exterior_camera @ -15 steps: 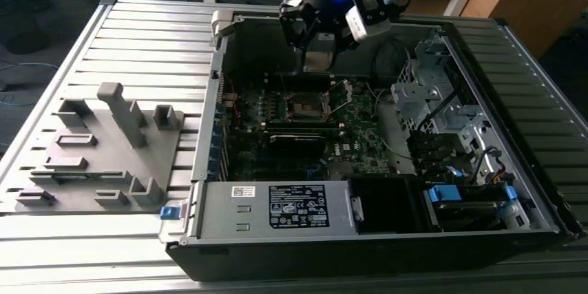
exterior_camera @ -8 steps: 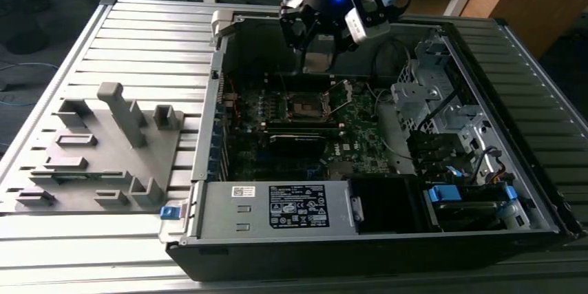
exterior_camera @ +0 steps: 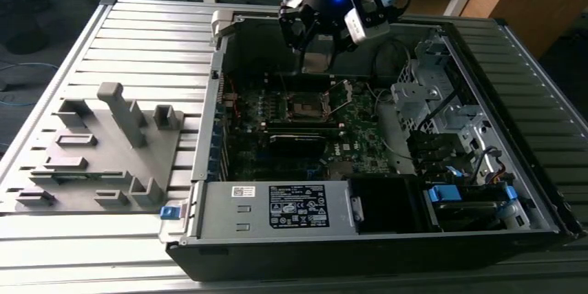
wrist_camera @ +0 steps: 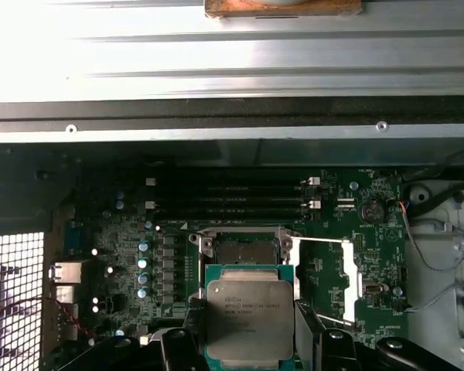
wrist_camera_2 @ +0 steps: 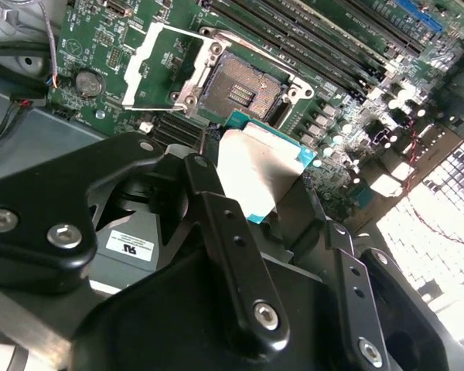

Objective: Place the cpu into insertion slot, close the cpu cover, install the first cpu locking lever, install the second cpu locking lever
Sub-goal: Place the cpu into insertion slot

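— Where is the cpu [wrist_camera: 249, 317]?

— Clamped in the gripper [wrist_camera: 250, 334]. The fingers [wrist_camera: 187, 340] press on two opposite edges, and the metal top faces the first wrist camera.

— Is it seated in the insertion slot [wrist_camera: 243, 249]?

— No. It hangs over the motherboard [wrist_camera: 124, 255], just beside the slot, whose dark recessed centre lies bare.

— And the cpu cover [wrist_camera: 348, 278]?

— Flipped open, swung off to one side of the slot with green board showing through its window. The memory sticks [wrist_camera: 228, 197] run along another side of the slot.
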Controlling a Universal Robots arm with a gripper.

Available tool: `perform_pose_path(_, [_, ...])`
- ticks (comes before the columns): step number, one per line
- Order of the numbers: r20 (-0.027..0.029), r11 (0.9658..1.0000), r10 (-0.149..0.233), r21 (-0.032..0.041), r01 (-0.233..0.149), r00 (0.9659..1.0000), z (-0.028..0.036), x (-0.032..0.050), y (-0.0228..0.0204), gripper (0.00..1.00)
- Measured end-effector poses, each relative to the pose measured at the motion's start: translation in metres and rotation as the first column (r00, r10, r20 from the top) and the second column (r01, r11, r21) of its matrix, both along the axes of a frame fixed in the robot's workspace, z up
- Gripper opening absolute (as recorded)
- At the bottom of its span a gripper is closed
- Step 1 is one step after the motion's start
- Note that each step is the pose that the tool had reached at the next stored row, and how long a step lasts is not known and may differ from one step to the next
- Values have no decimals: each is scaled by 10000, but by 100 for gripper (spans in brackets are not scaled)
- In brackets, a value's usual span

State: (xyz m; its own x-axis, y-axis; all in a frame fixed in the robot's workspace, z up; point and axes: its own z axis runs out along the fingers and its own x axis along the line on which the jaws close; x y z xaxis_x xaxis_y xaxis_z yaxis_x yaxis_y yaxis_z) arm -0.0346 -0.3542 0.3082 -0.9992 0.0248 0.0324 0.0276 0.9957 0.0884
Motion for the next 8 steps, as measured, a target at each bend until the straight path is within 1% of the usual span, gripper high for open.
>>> perform_pose_path(3, [1,10000,0,7,0,10000,-26,0,0,54])
perform_pose_path(8, [0,10000,0,25,0,10000,-91,0,0,54])
